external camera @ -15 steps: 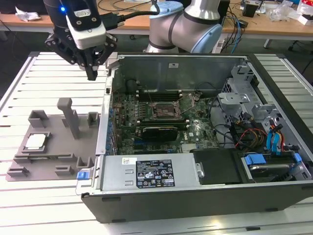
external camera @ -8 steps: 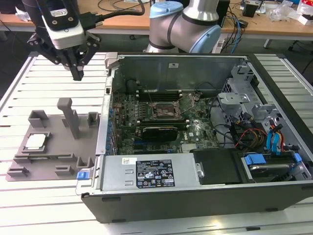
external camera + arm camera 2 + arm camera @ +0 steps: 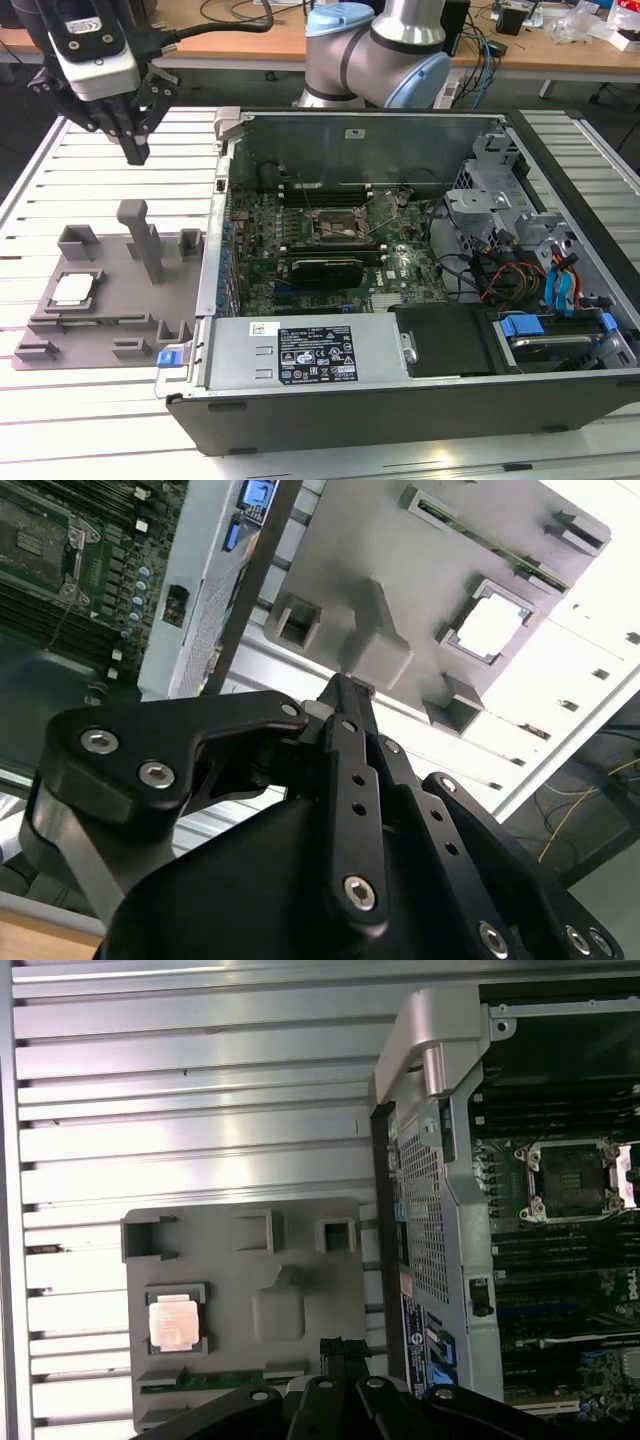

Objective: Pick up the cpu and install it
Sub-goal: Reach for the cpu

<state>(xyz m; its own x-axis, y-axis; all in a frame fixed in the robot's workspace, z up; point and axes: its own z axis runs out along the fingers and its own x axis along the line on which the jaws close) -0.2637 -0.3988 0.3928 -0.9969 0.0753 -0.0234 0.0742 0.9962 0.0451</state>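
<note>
Above the tray (image 3: 120, 300), the end effector (image 3: 137, 152) seems closed, empty.

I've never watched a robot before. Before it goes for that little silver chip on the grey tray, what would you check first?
1. The cpu lies flat in its pocket on the grey tray, top uncovered: ok.
2. The tool is empty: ok.
3. The tool's fingers are apart, ready to take the chip: not ok, they are shut.
4. The tool is over the cpu: not ok, it hangs high, off toward the tray's far edge.
5. The socket in the open computer case is uncovered: ok, its frame looks lifted.
6. The tall post on the tray is clear of the way down: cannot tell.
</note>
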